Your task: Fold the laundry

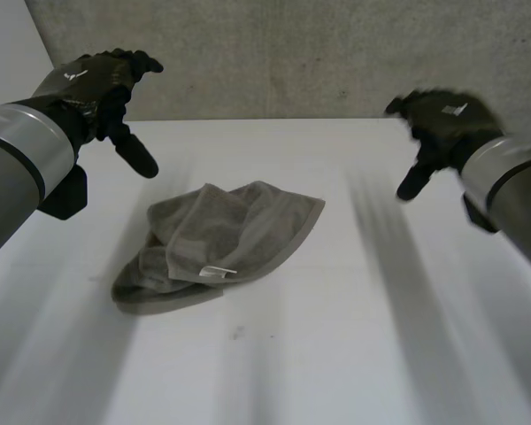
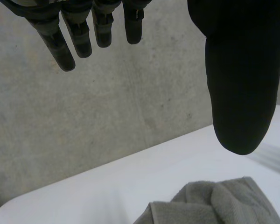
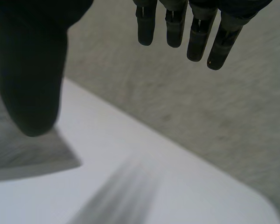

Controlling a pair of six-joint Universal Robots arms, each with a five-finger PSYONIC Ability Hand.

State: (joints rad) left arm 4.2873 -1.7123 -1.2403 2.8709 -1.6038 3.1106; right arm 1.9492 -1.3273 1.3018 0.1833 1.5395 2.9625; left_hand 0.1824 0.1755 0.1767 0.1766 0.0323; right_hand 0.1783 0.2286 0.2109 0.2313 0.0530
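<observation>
Head view showed the grey towel (image 1: 217, 243) lying crumpled a little left of the frame's centre on the white table (image 1: 363, 354); it was bunched into a rough half-moon, with a hemmed edge curving down its right side and a small white tag (image 1: 219, 271) near its lower edge. My left hand (image 1: 97, 84) hung in the upper left of the frame and my right hand (image 1: 442, 124) in the upper right, well apart from the cloth; neither touched it.

In the left wrist view the fingers (image 2: 60, 49) were straight and spread, the thumb (image 2: 242, 79) stood apart from them, and nothing lay between; the towel's bunched end sat on the table out past the thumb's tip. In the right wrist view the fingers (image 3: 214, 44) were likewise straight, the thumb (image 3: 30, 79) wide of them, holding nothing; bare table lay under the palm.

I judged the towel soft, light and limp; it would sag and drape when lifted, neither slippery nor fragile. Layers overlapped, so a careless pinch could take two at once. The hem looked the best hold, one hand at each end; I could not tell where the corners were inside the bunching, so spreading it flat seemed to come first.
</observation>
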